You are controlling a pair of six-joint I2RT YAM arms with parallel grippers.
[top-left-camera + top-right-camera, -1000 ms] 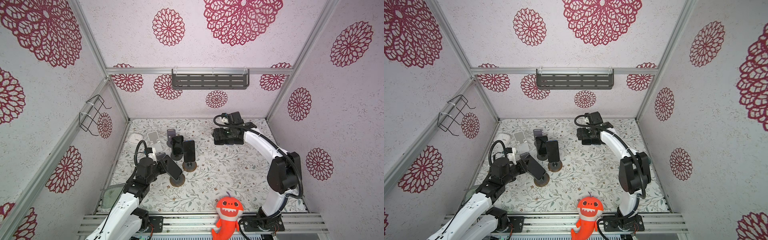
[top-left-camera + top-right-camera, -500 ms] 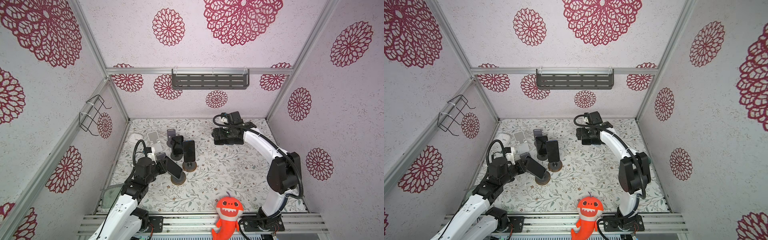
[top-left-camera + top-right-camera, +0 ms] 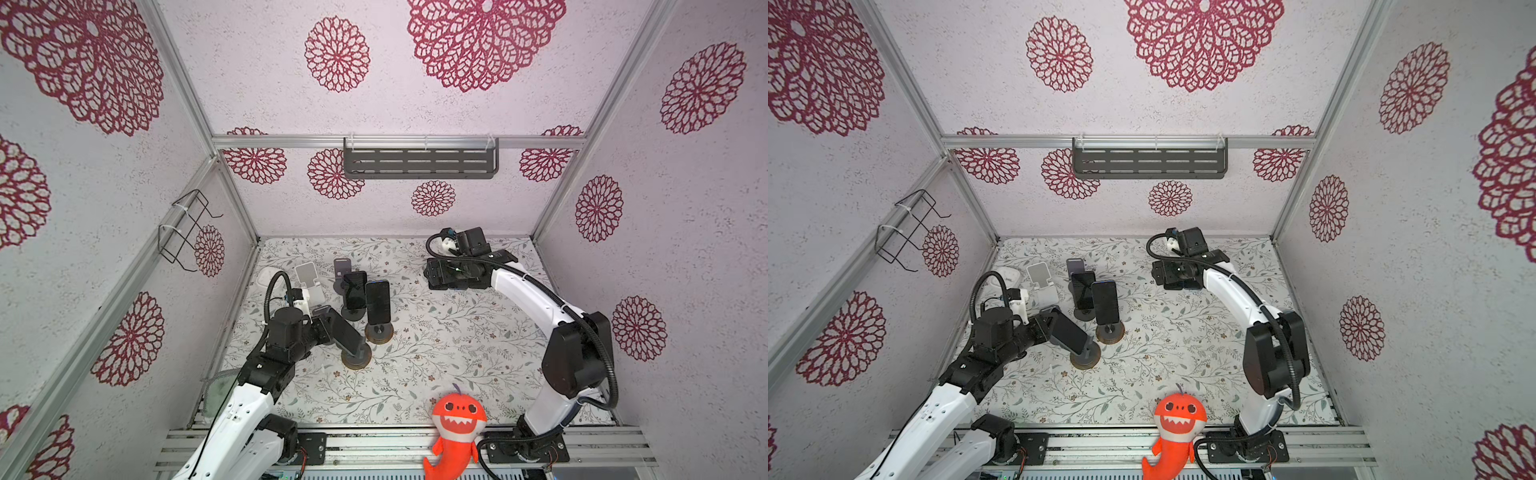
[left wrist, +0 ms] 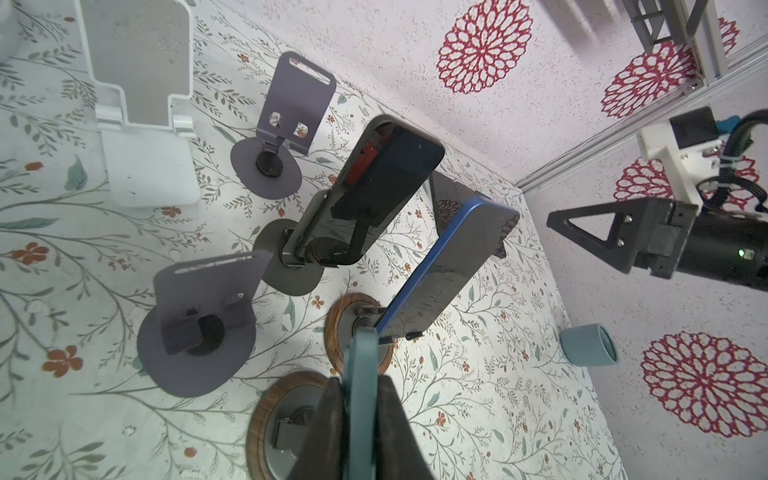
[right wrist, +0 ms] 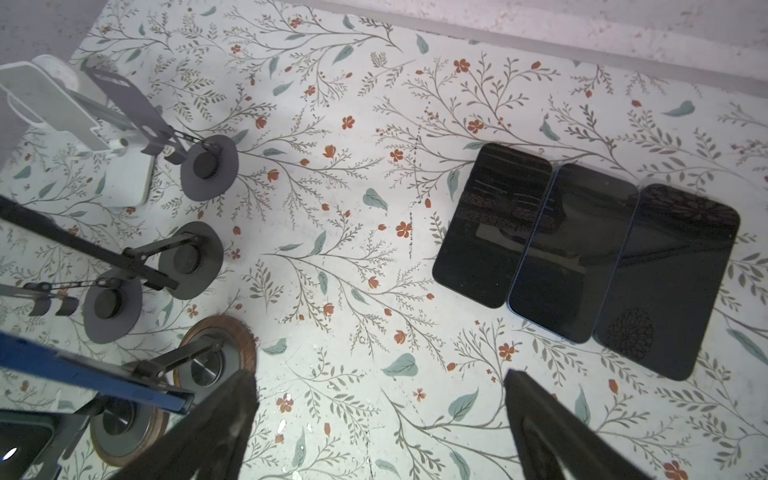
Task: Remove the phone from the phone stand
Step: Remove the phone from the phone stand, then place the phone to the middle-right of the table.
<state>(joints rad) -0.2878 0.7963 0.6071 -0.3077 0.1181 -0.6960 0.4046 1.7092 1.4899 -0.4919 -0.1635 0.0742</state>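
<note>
A dark phone (image 3: 347, 332) with a teal edge (image 4: 360, 365) leans on the front phone stand, whose round base has a wood rim (image 3: 356, 360). My left gripper (image 3: 323, 326) is shut on the phone's upper end. In the left wrist view its two black fingers (image 4: 328, 419) press both faces of the phone, with the stand's base (image 4: 266, 419) below. The phone's lower end still rests on the stand. My right gripper (image 5: 378, 415) hangs open over bare floor at the back right, with nothing between its fingers.
Behind stand a blue phone (image 3: 377, 301) on a second wood-rimmed stand and a black phone (image 3: 355, 289) on a dark stand. Empty white (image 3: 309, 282) and grey (image 3: 343, 266) stands are farther back. Three phones (image 5: 573, 249) lie flat. A teal cup (image 4: 588, 345) and an orange plush (image 3: 455, 424) are also here.
My left gripper's jaws have closed onto the upper end of the teal-edged phone. The phone and its stand have barely shifted. The right arm has moved slightly.
</note>
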